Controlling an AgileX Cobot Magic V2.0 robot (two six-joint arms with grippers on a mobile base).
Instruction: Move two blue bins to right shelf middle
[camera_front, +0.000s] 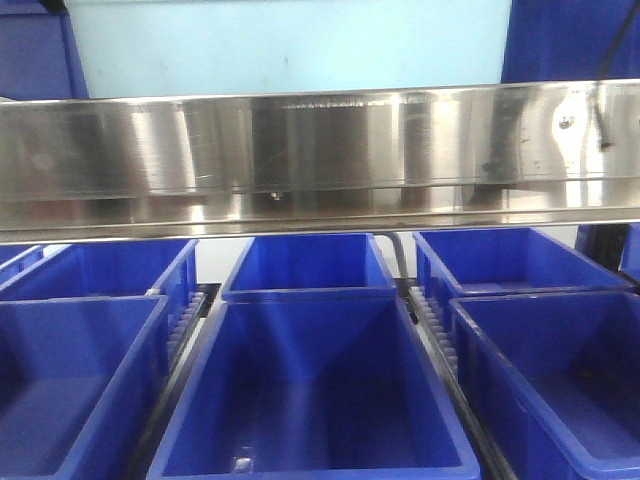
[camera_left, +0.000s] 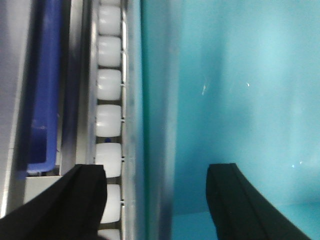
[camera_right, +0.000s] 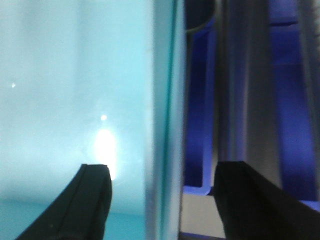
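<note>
Straddling opposite side walls of the pale blue plastic bin (camera_left: 240, 75), the left hand (camera_left: 157, 170) and right hand (camera_right: 164, 167) stood apart, unclamped, the bin between them above the stainless steel shelf rail (camera_front: 320, 150).

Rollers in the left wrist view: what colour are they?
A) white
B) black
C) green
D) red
A: the rollers are white, lined up in a metal track beside a blue bin.
</note>
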